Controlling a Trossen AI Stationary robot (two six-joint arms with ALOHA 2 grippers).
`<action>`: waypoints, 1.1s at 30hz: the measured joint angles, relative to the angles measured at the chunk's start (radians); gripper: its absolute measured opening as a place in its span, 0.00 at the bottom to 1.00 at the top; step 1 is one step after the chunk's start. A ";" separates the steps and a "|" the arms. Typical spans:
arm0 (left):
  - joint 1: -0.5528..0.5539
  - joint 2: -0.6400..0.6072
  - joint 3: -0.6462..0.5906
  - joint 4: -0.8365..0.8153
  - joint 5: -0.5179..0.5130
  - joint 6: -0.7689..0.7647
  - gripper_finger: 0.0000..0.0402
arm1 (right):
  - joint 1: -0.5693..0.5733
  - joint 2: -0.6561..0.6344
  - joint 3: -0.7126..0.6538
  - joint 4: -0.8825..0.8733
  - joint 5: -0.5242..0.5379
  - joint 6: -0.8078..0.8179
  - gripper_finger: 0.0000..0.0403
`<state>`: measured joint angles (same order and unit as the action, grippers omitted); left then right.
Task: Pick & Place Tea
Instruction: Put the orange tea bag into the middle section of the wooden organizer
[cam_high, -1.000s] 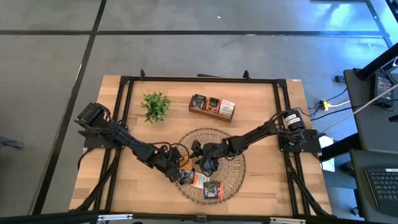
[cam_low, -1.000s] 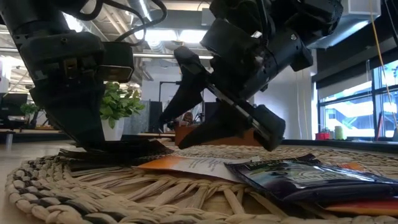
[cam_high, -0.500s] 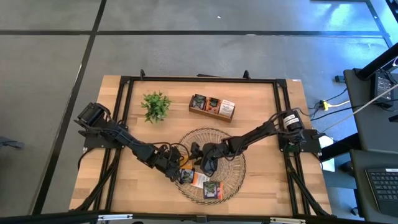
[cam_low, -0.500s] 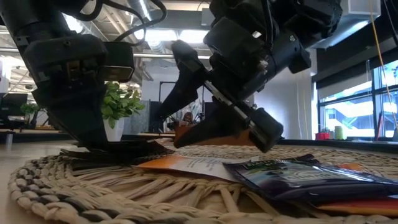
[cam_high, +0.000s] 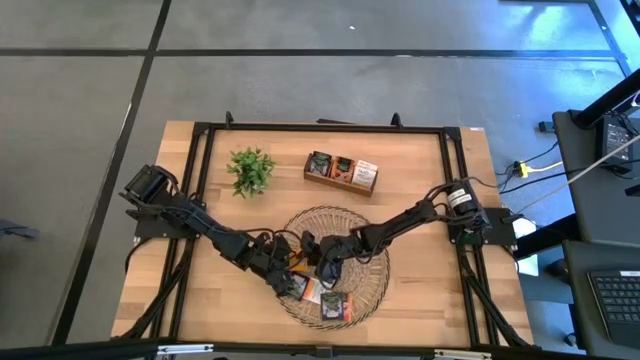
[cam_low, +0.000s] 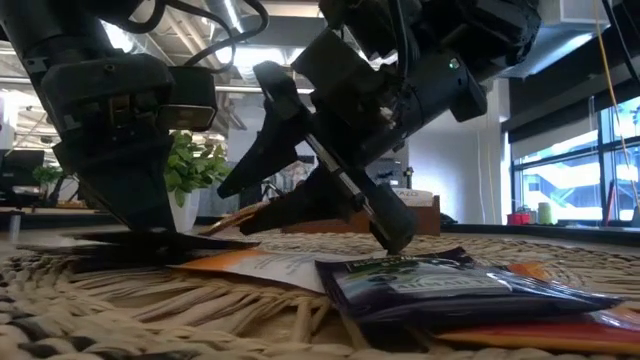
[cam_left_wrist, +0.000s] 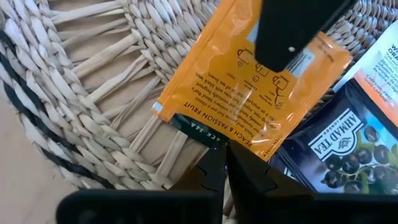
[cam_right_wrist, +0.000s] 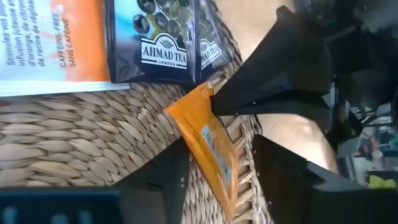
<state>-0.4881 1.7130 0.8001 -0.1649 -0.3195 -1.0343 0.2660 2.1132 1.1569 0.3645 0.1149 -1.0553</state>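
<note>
left wrist view: the round woven tray (cam_left_wrist: 74, 74) is coarse ribbed straw, so a flat sachet could catch on its ridges. the orange sachet (cam_left_wrist: 249, 93), thin crinkly foil, is pinched at 1 edge by the left gripper (cam_left_wrist: 227, 168), fingers pressed together on it. the right gripper (cam_right_wrist: 214, 158), fingers spread, straddles its far end; if both pull, the wrapper may tear or slip. the dark sachet (cam_left_wrist: 348, 149) lies just beside the left fingers and could be dragged along.
</note>
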 joint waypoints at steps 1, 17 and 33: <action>0.000 0.000 0.000 0.001 0.000 0.000 0.04 | 0.002 0.000 0.001 -0.003 0.007 -0.012 0.39; -0.001 -0.046 -0.001 0.007 -0.008 0.066 0.04 | 0.057 -0.011 0.000 -0.041 0.155 -0.084 0.04; -0.001 -0.269 0.000 0.180 -0.195 0.520 0.04 | 0.042 -0.289 -0.056 -0.257 0.238 0.354 0.05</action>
<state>-0.4889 1.4437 0.7998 0.0150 -0.5148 -0.5139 0.3081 1.8239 1.1010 0.1070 0.3527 -0.7009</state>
